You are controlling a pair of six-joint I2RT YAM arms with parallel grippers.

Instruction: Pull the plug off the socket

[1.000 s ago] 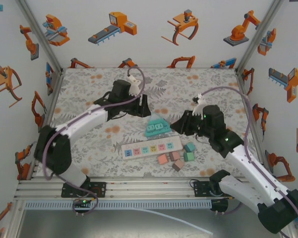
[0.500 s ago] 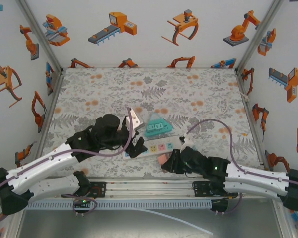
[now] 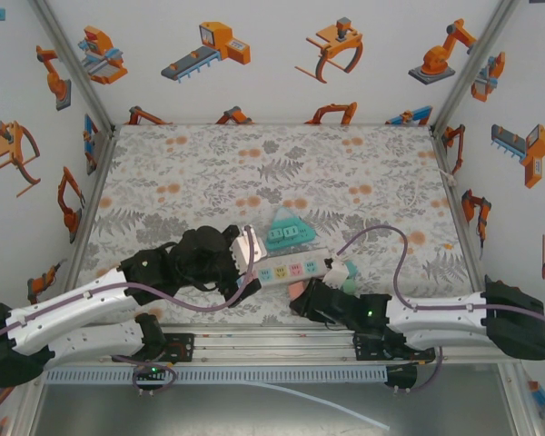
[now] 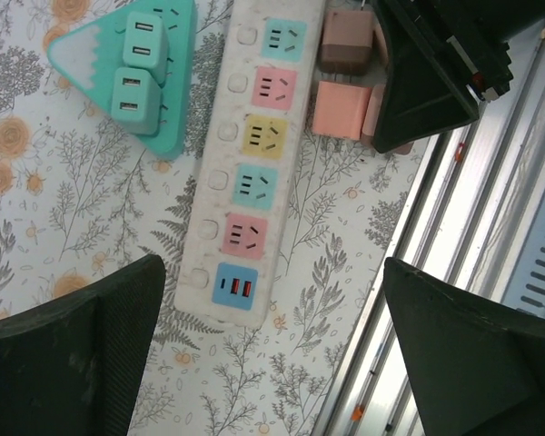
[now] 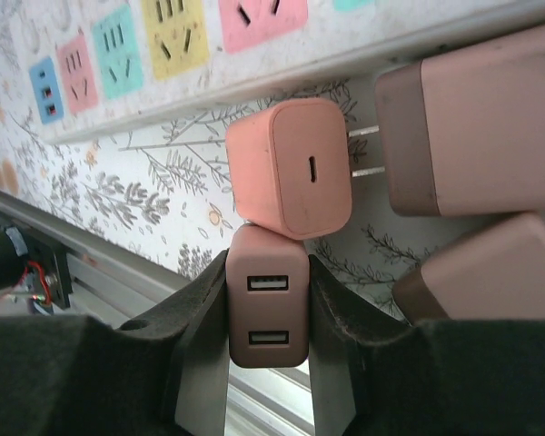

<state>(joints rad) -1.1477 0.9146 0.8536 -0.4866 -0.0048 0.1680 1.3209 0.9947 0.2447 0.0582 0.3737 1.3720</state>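
Floral table: power strip, teal socket, loose plugs

Orange robot stickers dot the white walls around a flower-printed table cover.

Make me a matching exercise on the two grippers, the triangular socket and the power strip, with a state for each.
1 left gripper
2 right gripper
3 triangular socket
4 power strip

A no plug in it
B jaws wide open
C holds two mint plugs
D clamped on a brown charger

Pairs: 1-B, 2-D, 3-C, 4-A
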